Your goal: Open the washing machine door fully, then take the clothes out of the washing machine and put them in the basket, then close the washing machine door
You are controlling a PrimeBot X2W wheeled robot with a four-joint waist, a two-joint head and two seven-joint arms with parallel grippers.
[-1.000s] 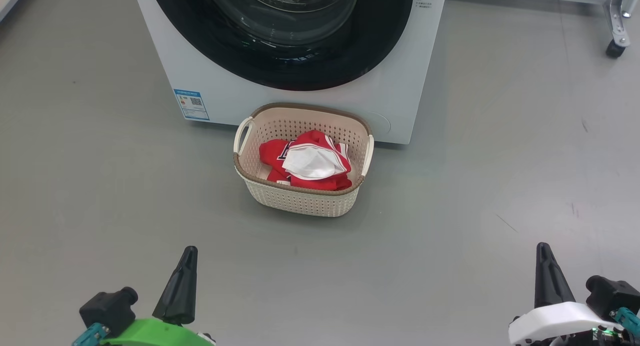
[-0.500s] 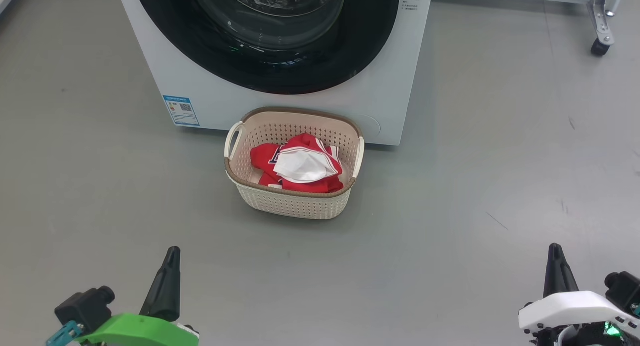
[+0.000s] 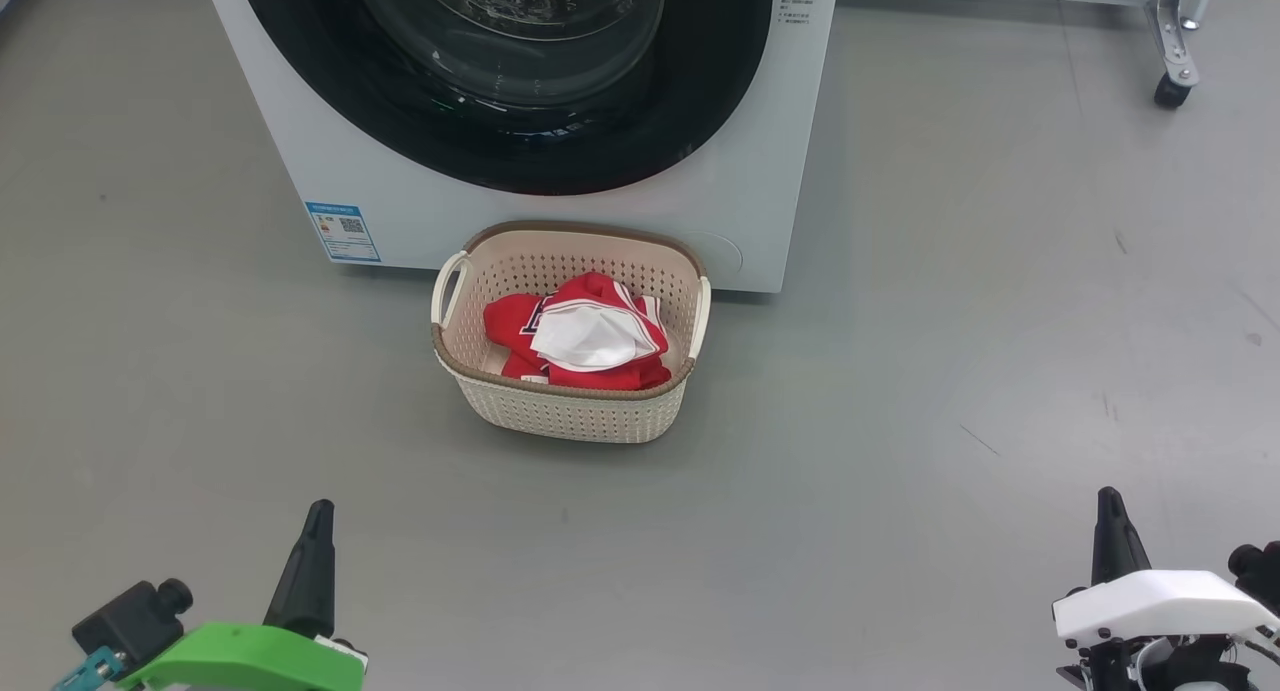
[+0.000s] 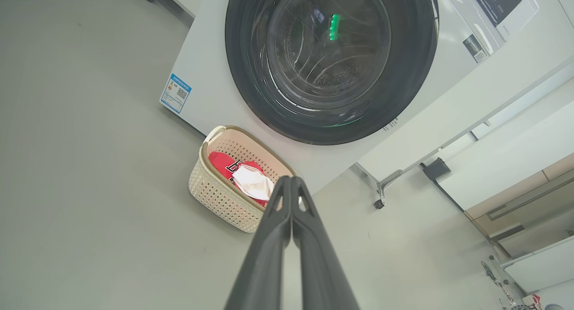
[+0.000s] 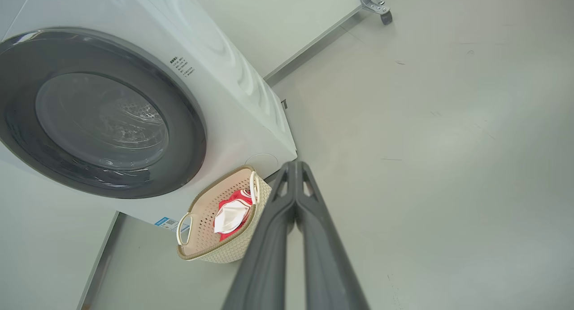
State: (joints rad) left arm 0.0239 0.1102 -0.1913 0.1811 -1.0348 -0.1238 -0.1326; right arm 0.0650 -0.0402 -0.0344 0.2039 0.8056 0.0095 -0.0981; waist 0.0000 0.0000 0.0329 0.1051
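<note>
The white washing machine (image 3: 780,171) stands at the top of the head view, its black-rimmed glass door (image 3: 500,61) flush against the front. On the floor just before it sits the cream basket (image 3: 570,411), with red and white clothes (image 3: 585,336) piled inside. My left gripper (image 3: 318,516) is low at the left, shut and empty, well back from the basket. My right gripper (image 3: 1107,501) is low at the right, also shut and empty. In the wrist views the pressed-together fingers (image 4: 289,184) (image 5: 293,166) point toward the basket (image 4: 215,193) (image 5: 202,247) and door (image 4: 332,63) (image 5: 98,117).
A grey floor (image 3: 950,391) spreads around the basket on all sides. A metal frame leg on a caster (image 3: 1170,81) stands at the far right of the head view. A blue label sticker (image 3: 342,231) marks the washer's lower left front.
The head camera has shifted, so the washer and basket sit further left in the picture. Both grippers show further apart at the bottom edge and stay shut.
</note>
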